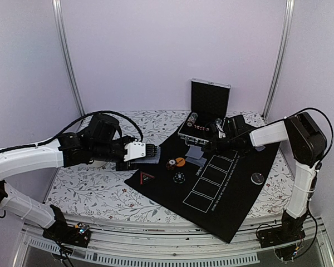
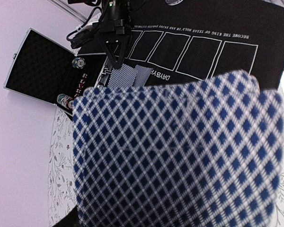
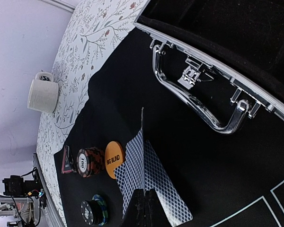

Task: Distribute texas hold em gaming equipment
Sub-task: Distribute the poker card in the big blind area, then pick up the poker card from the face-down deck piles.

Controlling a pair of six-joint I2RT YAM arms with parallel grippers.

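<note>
1. Deck (image 2: 180, 151) of blue-checked cards sits clamped in the left end effector (image 1: 149, 150). The card backs fill that wrist's view and hide its fingers.
2. The right end effector (image 3: 144, 207) is closed. A thin edge-on line rising from its tips may be a pinched card; I cannot tell. Two cards (image 3: 164, 189) lie face down just below and ahead of the tips.
3. The next deal likely turns on the deck, which lies well to the right end effector's left across the black mat (image 1: 234, 194).
4. The flowered surface (image 1: 94, 189) carries the mat. The open case (image 1: 210, 108) stands beyond the right end effector, with the orange button (image 3: 113, 160) and chips (image 3: 89, 161) to its left. The walls are pale.
</note>
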